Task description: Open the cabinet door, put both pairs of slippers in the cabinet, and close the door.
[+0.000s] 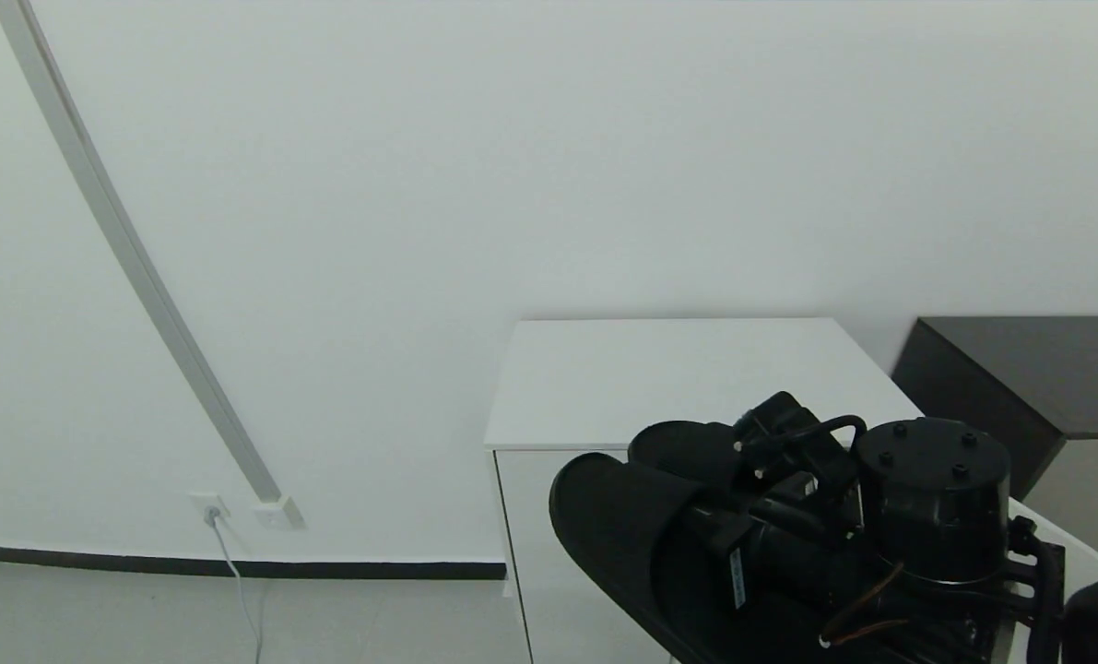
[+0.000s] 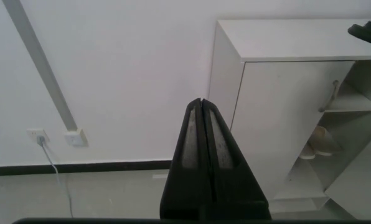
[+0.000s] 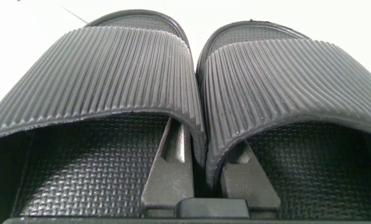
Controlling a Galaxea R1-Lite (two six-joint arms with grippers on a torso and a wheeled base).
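A pair of black ribbed slippers (image 3: pixel 136 68) is held side by side, and my right gripper (image 3: pixel 204 140) is shut on their two inner walls, one finger inside each slipper. In the head view the black slippers (image 1: pixel 618 521) hang in front of the white cabinet (image 1: pixel 668 378), just below its top. The cabinet (image 2: pixel 285 118) stands open on its right side, showing shelves. A pale pair of slippers (image 2: pixel 322 142) rests on a lower shelf inside. My left gripper (image 2: pixel 201 155) is shut on nothing, out to the cabinet's left above the floor.
A dark cabinet (image 1: pixel 1028 369) stands to the right of the white one. On the wall to the left are a grey cable duct (image 1: pixel 134 258) and a socket with a white cord (image 1: pixel 209 509). Pale floor lies left of the cabinet.
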